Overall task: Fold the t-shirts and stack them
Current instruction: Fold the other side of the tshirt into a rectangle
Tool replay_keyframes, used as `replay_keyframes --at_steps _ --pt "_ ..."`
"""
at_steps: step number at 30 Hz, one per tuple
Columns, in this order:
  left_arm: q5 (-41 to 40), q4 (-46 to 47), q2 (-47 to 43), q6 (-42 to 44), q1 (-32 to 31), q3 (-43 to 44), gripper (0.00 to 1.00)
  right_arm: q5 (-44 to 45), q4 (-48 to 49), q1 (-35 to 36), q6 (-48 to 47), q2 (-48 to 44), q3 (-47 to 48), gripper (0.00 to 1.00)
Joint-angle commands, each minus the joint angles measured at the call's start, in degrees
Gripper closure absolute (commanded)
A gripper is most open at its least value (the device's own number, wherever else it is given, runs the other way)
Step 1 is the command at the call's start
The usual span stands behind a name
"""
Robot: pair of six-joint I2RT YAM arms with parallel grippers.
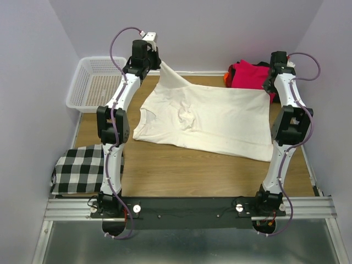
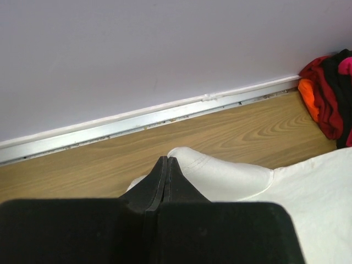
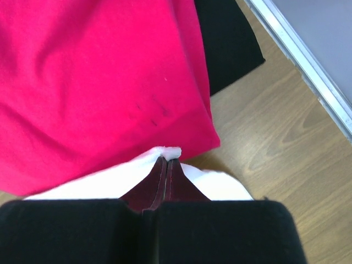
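The cream t-shirt (image 1: 212,118) lies spread across the wooden table. Its far left corner is lifted by my left gripper (image 1: 159,60), which is shut on the fabric. In the left wrist view the closed fingertips (image 2: 166,160) pinch the hemmed cream cloth (image 2: 225,175). My right gripper (image 1: 269,87) is shut on the shirt's far right corner. In the right wrist view a white tuft (image 3: 170,151) pokes out past that gripper (image 3: 167,160). Folded shirts sit at the back right: magenta-red (image 3: 99,82), black (image 3: 228,44), orange (image 2: 311,99).
A white mesh basket (image 1: 96,82) stands at the back left by the wall. A black-and-white checked cloth (image 1: 80,168) lies at the near left beside the left arm's base. The folded pile (image 1: 247,74) sits against the back wall (image 2: 165,55).
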Motion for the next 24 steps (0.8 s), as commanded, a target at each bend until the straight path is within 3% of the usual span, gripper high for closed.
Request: replay_keyframes --at_steps 1,9,24 --pt "-0.4 -0.2 -3.1 1.7 -0.2 -1.6 1.0 -0.7 -0.4 -0.4 -0.4 -4.2 -3.5 0.99" --pt "-3.1 -4.1 -9.7 4.4 -1.0 -9.6 1.0 -0.7 1.5 -0.4 1.4 -13.4 -17.4 0.99" --pt "-5.0 -7.7 -21.1 5.3 -1.5 -23.1 1.0 0.4 3.7 -0.4 1.8 -24.3 -32.5 0.99"
